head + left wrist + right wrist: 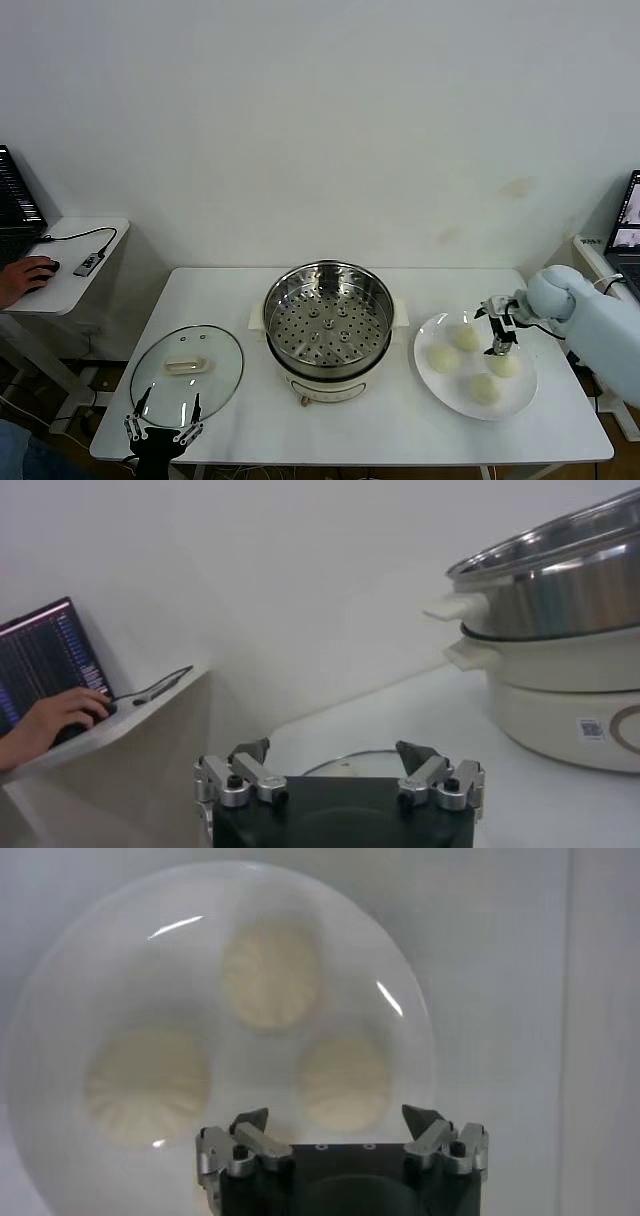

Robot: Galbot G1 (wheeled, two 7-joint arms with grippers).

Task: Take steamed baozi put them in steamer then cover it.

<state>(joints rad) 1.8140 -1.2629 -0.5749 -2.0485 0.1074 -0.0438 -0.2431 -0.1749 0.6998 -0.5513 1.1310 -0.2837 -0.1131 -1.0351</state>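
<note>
While the four steamed baozi (467, 338) sit on the white plate (428, 372) at the table's right end, your right gripper (497, 328) hangs right over them, claw spread wide and holding nothing. From its wrist view three buns show under the open jaws, pleated tops up.

I'd expect them to be soft, light and a little tacky, so squeeze too hard and you'll dent the dough. Take one around its widest part, low on the dome, fingers either side, and close only until it stops slipping.

The steamer (328, 318) stands mid-table, just beside the plate, its perforated tray bare and ready. Further left lies the glass lid (187, 372), handle up.

Your left gripper (160, 428) waits at the table's near edge by that lid, jaws wide too, empty. Off left, a person's hand (22, 277) rests on a mouse at a side desk (70, 290).
</note>
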